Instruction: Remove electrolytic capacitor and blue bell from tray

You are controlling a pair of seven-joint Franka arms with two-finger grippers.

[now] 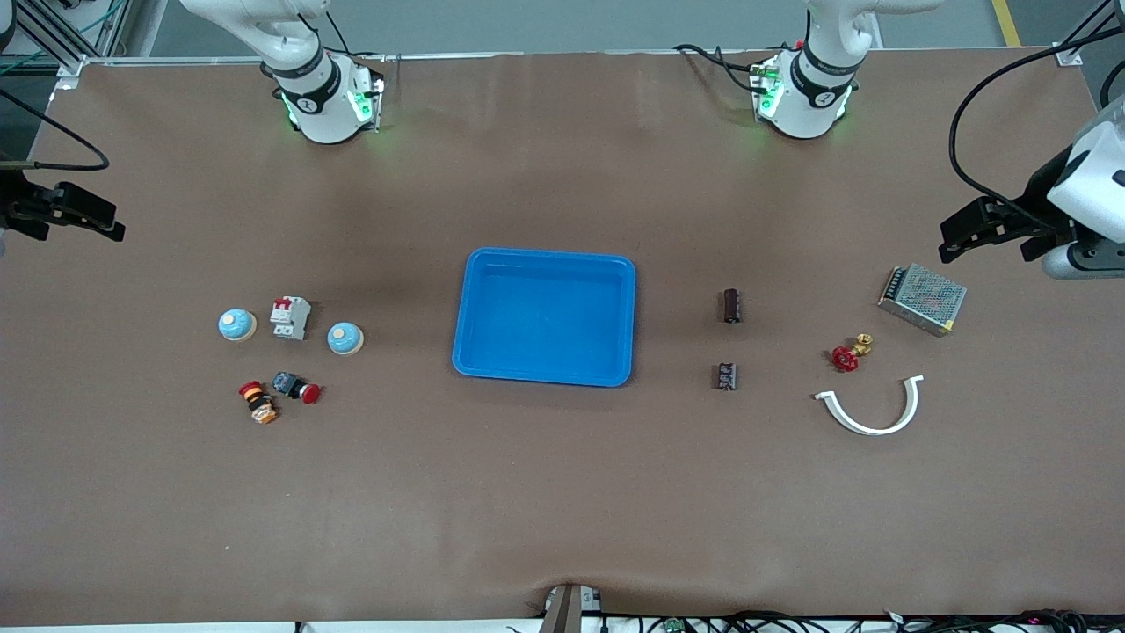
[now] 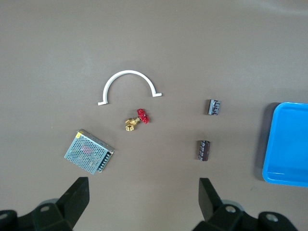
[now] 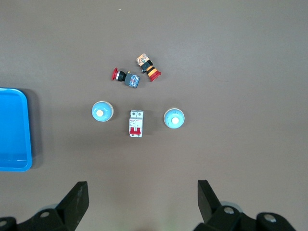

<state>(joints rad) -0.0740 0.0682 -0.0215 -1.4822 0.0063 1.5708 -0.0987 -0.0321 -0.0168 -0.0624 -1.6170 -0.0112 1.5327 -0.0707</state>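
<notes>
Two dark capacitors lie toward the left arm's end of the blue tray (image 1: 546,257): one (image 1: 732,305) farther from the front camera, one (image 1: 725,376) nearer. The left wrist view shows them too (image 2: 203,150) (image 2: 213,107). Two pale blue bells (image 1: 345,338) (image 1: 236,324) stand toward the right arm's end, also in the right wrist view (image 3: 102,111) (image 3: 173,118). My left gripper (image 1: 974,232) (image 2: 143,197) is open and empty, up near the metal power supply. My right gripper (image 1: 77,220) (image 3: 143,199) is open and empty, high over its end of the table.
A white circuit breaker (image 1: 290,317) stands between the bells. Two emergency-stop buttons (image 1: 296,387) (image 1: 258,403) lie nearer the camera. A mesh power supply (image 1: 922,298), a red-handled brass valve (image 1: 849,353) and a white curved bracket (image 1: 874,409) lie by the capacitors.
</notes>
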